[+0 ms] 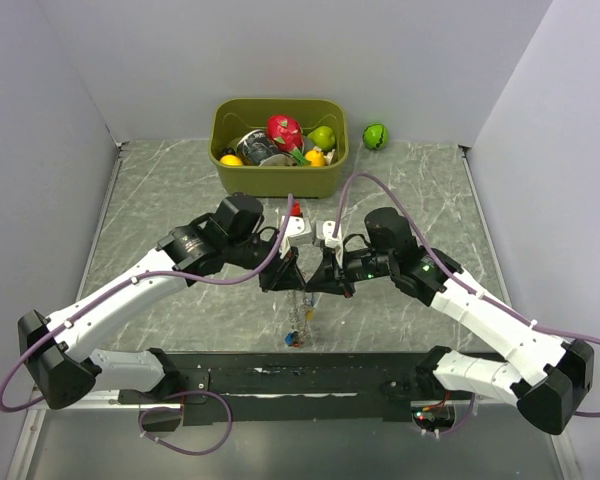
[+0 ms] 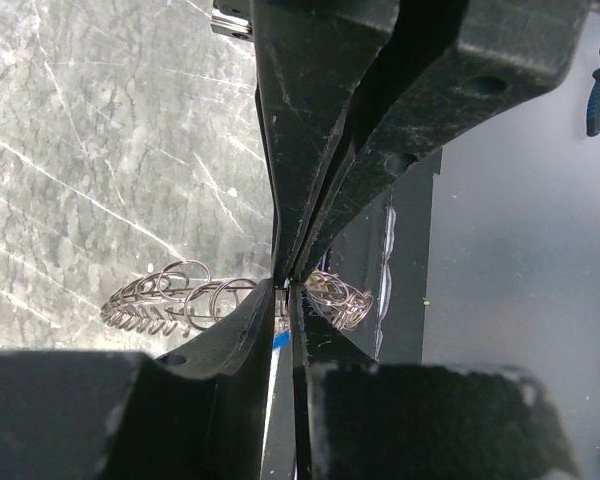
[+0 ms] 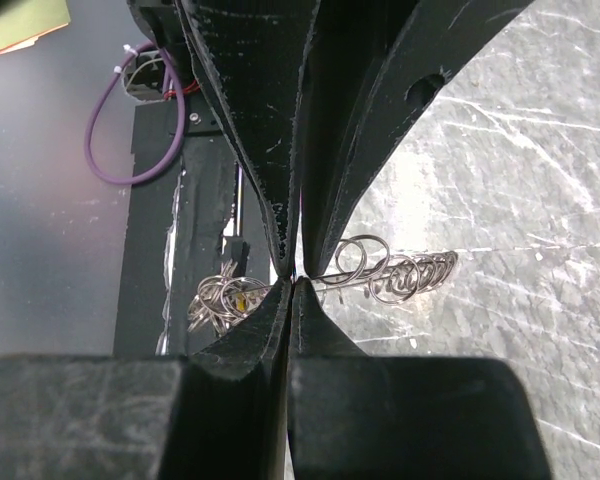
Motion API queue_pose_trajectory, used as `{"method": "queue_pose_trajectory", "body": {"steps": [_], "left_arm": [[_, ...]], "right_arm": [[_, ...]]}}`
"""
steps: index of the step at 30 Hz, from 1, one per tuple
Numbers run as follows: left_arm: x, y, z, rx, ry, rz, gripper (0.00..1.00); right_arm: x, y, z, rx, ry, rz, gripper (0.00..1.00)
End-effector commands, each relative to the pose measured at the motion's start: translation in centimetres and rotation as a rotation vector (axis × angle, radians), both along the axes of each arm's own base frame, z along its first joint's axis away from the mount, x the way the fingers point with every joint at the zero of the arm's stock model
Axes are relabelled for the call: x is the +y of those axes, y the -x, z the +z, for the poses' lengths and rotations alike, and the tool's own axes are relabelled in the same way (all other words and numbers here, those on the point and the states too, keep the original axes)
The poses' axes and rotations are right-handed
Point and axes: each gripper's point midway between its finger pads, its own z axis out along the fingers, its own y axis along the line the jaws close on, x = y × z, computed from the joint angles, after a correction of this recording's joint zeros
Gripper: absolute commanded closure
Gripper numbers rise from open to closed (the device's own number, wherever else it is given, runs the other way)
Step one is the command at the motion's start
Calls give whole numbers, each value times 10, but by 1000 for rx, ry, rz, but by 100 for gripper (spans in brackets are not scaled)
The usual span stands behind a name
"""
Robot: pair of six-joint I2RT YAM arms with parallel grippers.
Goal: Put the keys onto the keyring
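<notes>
Nearest the bases, just past the black mounting strip [image 1: 280, 378], a small cluster of keys [image 1: 297, 338] with blue and yellow heads is trailing nearward from the keyring [image 1: 302, 300], which is being held between the 2 arms. A little farther, the left gripper [image 2: 285, 300] and the right gripper [image 3: 292, 290] are meeting tip to tip at mid-table. The right one is clamping the ring's wire with its jaws fully together. The left one is pinching the same wire just beside it, with only a thin slit showing between its fingers.

Just beyond them a small red piece [image 1: 295, 208], probably a red-headed key, is lying on the marble top [image 1: 160, 200]. Farthest, an olive bin [image 1: 280, 182] is holding toy fruits [image 1: 285, 130], with a green ball [image 1: 376, 135] to its right.

The ring is probably being steadied or prised for threading. Next, 1 gripper would need to let go and fetch the loose key while the other holds the ring level.
</notes>
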Motion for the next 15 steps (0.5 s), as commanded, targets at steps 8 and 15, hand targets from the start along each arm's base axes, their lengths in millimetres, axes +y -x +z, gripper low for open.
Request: {"method": "queue_pose_trajectory", "body": {"steps": [8,15], "left_arm": [[-6,6,6,-8,4,-50,90],[-9,5,10,-17,33,-53,99]], "right_arm": [[4,0,41,-112,-106,15,100],[2,-2,42,-127,-110,-13,100]]}}
